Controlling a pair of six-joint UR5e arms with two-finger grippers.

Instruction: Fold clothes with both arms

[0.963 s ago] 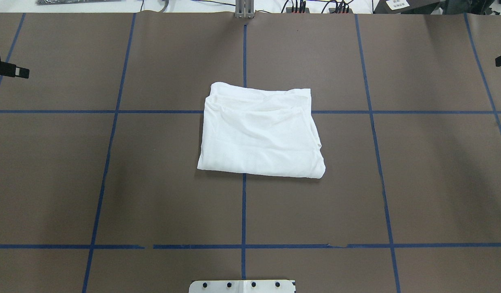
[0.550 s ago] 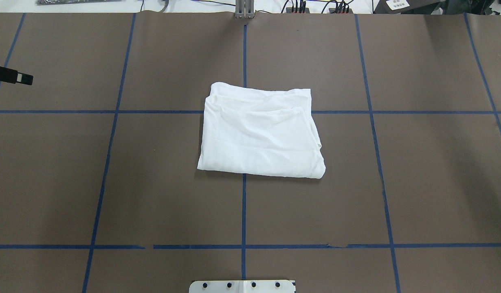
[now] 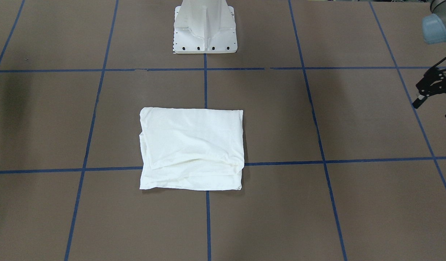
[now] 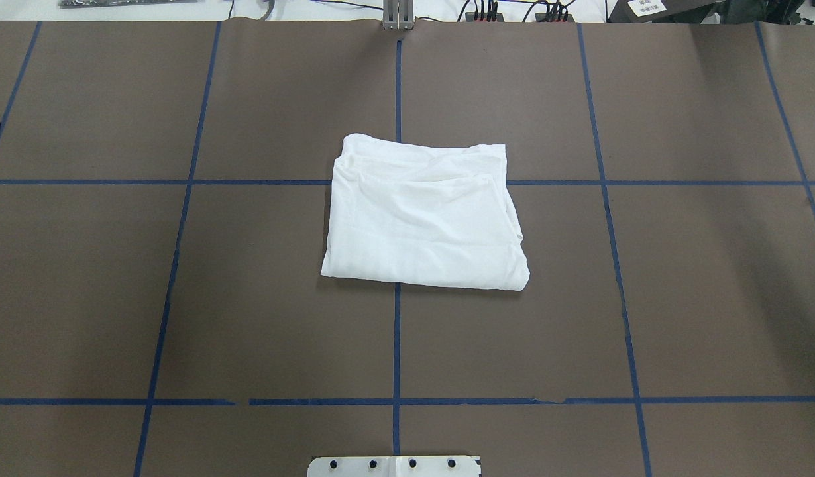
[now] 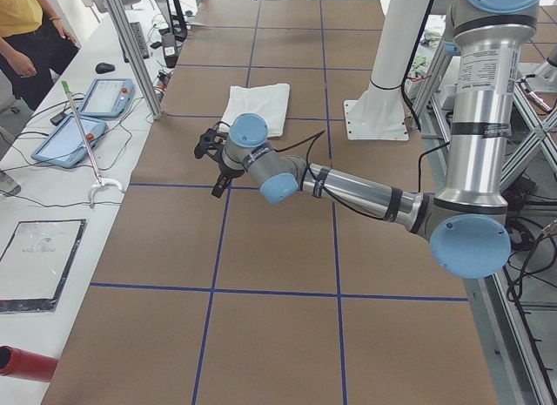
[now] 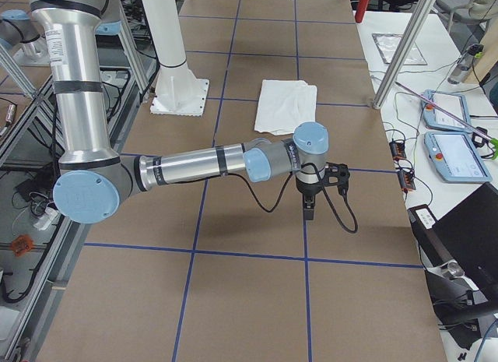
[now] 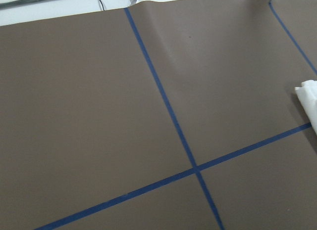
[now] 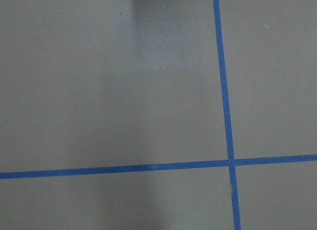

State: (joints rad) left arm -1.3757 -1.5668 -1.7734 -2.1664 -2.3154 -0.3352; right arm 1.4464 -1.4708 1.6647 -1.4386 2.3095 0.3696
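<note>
The clothes are one white shirt (image 4: pixel 424 215), folded into a neat rectangle at the middle of the brown table, also seen in the front view (image 3: pixel 192 148) and both side views (image 5: pixel 258 107) (image 6: pixel 286 105). One of its corners shows at the edge of the left wrist view (image 7: pixel 309 94). My left gripper (image 3: pixel 432 110) hovers far off to the shirt's side, fingers spread open and empty (image 5: pixel 209 170). My right gripper (image 6: pixel 315 198) hangs above bare table on the opposite side; I cannot tell whether it is open or shut. The right wrist view shows only table and tape.
Blue tape lines (image 4: pixel 397 331) divide the table (image 4: pixel 712 298) into squares. The white pedestal base (image 3: pixel 205 29) stands at the robot's edge. Tablets (image 5: pixel 104 96) and a person (image 5: pixel 26 39) are at a side bench beyond the far edge. Aluminium posts (image 6: pixel 401 50) stand there too.
In the overhead view the left gripper has pulled back leftward almost out of frame, and the right gripper has left the right edge. The shirt has not moved.
</note>
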